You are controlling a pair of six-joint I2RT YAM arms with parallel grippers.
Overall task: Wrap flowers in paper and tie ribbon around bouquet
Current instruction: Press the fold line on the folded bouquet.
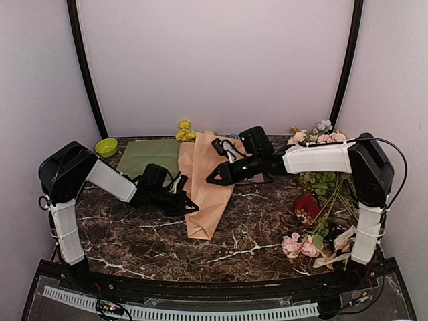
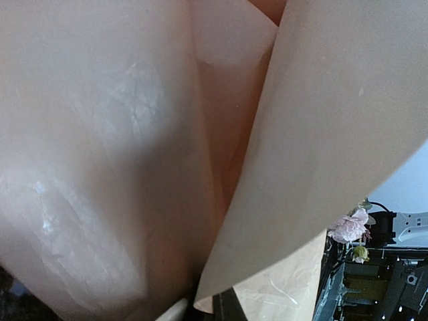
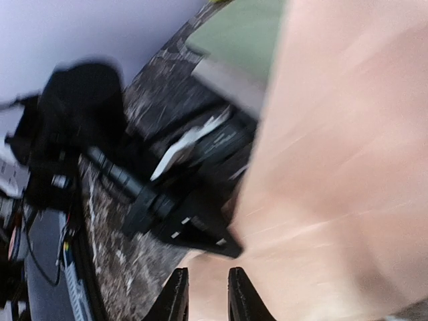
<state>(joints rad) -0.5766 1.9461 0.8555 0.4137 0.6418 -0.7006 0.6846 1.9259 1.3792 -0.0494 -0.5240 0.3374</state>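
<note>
The peach-pink paper lies folded into a long cone on the marble table, narrow end toward me. Yellow flowers show above its wide far end. My left gripper sits at the cone's left edge, shut on a corner of the paper; its fingertips barely show. My right gripper hovers over the middle of the cone with its fingers a little apart and nothing between them, the paper below. The ribbon lies at the front right.
A green sheet and a green bowl lie at the back left. On the right are pink and white roses, a red object, green stalks, cream ribbons and more blossoms.
</note>
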